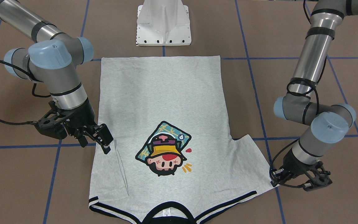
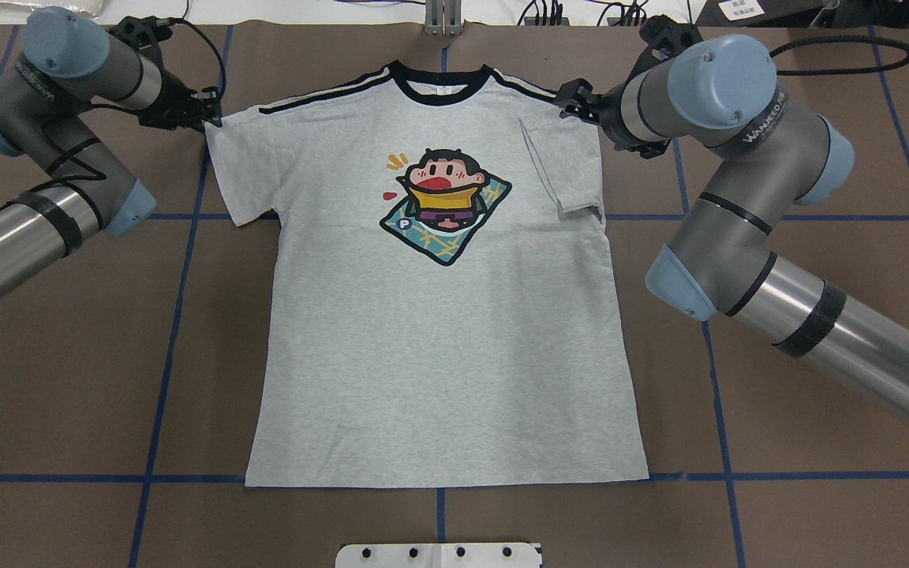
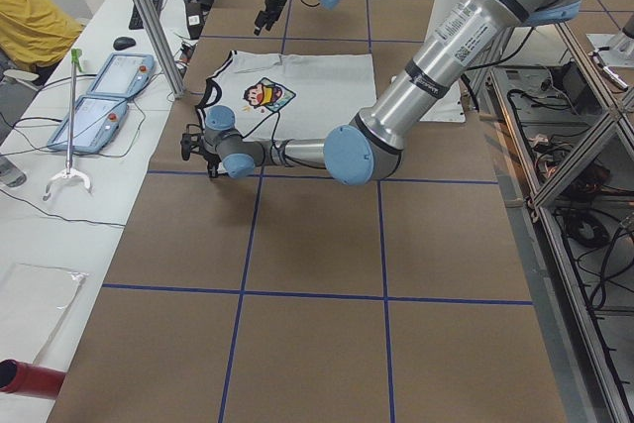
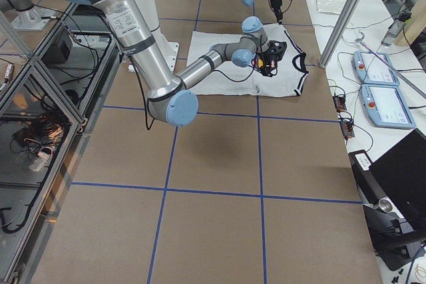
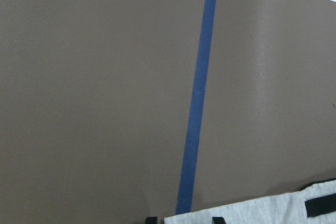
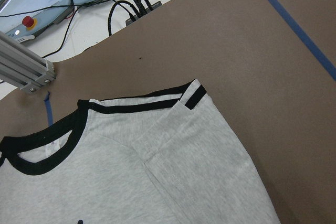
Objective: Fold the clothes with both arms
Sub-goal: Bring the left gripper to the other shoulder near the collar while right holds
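Now the right pincer [image 1: 96, 141] hovers open and empty above the folded-in sleeve [image 1: 110, 171] of the T-shirt [image 2: 439, 339], which lies flat, print up, reaching across to the left pincer [image 2: 208, 117], jaws apart at the spread sleeve [image 2: 230, 170]. A shallow bite could slip, dragging the cloth askew.

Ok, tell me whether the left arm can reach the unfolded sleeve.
Probably yes: the left claw sits at the sleeve's outer shoulder corner, with nothing lying on it or between them.
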Controlling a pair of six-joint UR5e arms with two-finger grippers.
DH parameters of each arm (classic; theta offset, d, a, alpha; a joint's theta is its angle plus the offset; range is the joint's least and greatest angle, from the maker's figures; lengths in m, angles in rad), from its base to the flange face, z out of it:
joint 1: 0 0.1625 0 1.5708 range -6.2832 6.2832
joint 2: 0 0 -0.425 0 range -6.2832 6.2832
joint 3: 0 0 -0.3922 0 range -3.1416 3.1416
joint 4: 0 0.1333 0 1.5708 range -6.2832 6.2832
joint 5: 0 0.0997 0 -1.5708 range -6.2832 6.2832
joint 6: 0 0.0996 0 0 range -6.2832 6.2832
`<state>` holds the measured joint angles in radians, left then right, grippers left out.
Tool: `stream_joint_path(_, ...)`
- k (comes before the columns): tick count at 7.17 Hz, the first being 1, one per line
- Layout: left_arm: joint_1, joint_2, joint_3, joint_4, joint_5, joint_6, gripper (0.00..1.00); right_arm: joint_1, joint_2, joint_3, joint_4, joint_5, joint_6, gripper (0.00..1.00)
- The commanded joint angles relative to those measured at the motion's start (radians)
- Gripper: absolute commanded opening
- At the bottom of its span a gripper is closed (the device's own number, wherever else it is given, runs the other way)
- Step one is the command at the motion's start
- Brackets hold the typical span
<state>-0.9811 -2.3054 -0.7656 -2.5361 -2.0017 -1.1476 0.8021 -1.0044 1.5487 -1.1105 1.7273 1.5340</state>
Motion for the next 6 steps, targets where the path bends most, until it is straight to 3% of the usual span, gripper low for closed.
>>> stream_joint_path(1,0.004,0.0,0.005,0.0,0.015,0.0,0.11,0.0,0.001,0.001,0.0,0.0,0.0,1.0)
stream_joint_path(2,0.004,-0.002,0.002,0.0,0.012,0.0,0.0,0.0,0.001,0.001,-0.002,0.0,0.002,1.0)
stream_joint_path(3,0.002,-0.003,-0.027,0.002,0.005,-0.003,0.0,0.0,0.001,0.001,-0.002,0.002,0.0,1.0)
stream_joint_path(5,-0.001,0.006,-0.227,0.144,-0.049,-0.012,0.0,0.003,0.004,0.004,-0.003,0.003,0.0,1.0)
stream_joint_path(6,0.012,-0.005,-0.266,0.178,-0.042,-0.096,0.0,0.003,0.004,0.004,-0.003,0.003,0.0,1.0)
